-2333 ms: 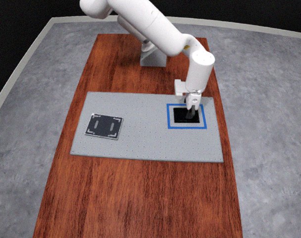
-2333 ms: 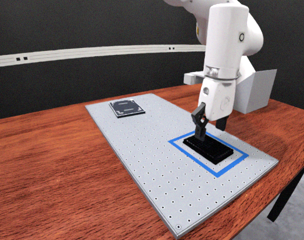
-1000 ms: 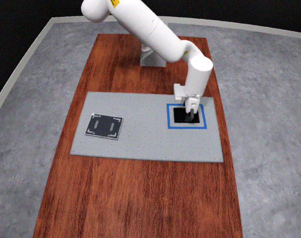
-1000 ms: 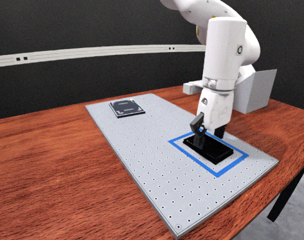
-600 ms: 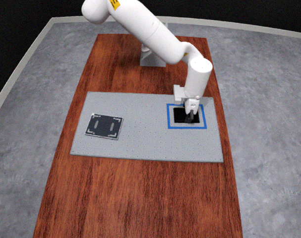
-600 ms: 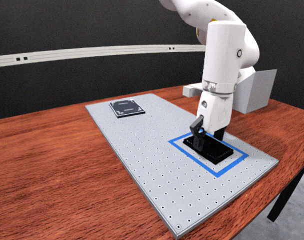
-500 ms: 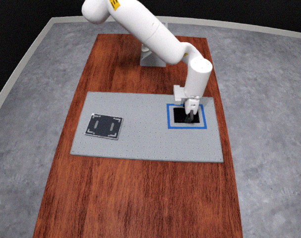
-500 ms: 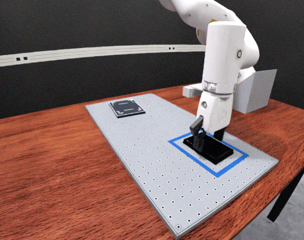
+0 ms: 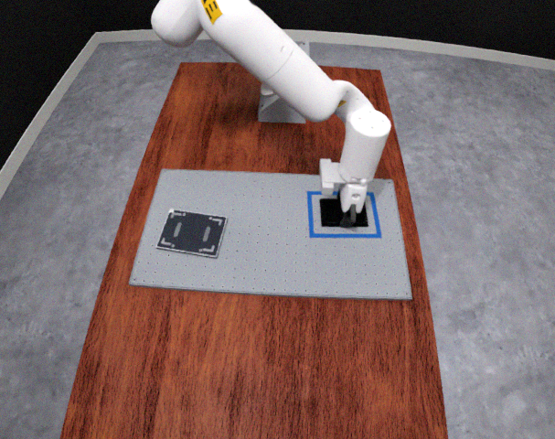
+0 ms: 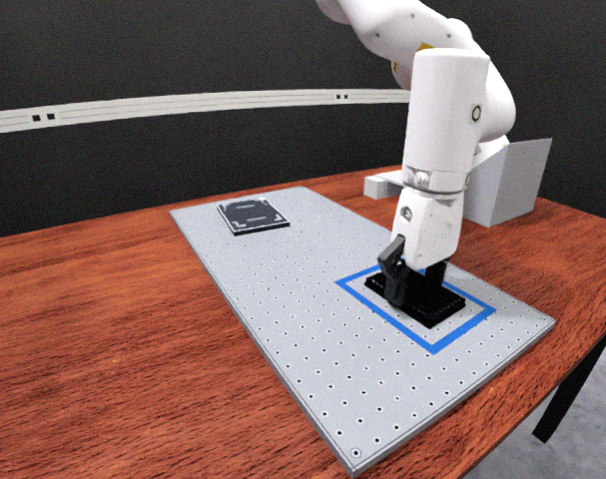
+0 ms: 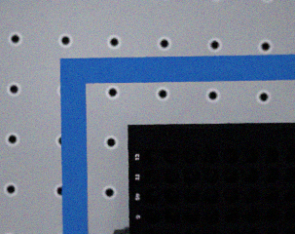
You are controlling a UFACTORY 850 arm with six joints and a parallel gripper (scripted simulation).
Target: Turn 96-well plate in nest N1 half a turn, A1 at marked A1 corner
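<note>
The black 96-well plate [image 9: 330, 212] [image 10: 436, 301] [image 11: 210, 180] lies flat inside the blue outline [image 9: 346, 235] [image 10: 385, 313] [image 11: 74, 146], outside the nest. Small numbers, 12 at the top, run down its left edge in the wrist view. I cannot make out its cut-off corner. My gripper [image 9: 347, 209] [image 10: 416, 289] is open and low over the plate, one finger beside each long side; whether they touch it I cannot tell. The dark plate nest N1 [image 9: 192, 231] [image 10: 249, 213] is empty, with light corner locators and a white mark [image 9: 172, 210] [image 10: 262, 199] at one corner.
The grey perforated board [image 9: 268, 264] [image 10: 312, 329] carries the nest and the blue outline. It lies on the wooden table [image 9: 249, 358] [image 10: 112, 334]. The arm's base stands behind the board.
</note>
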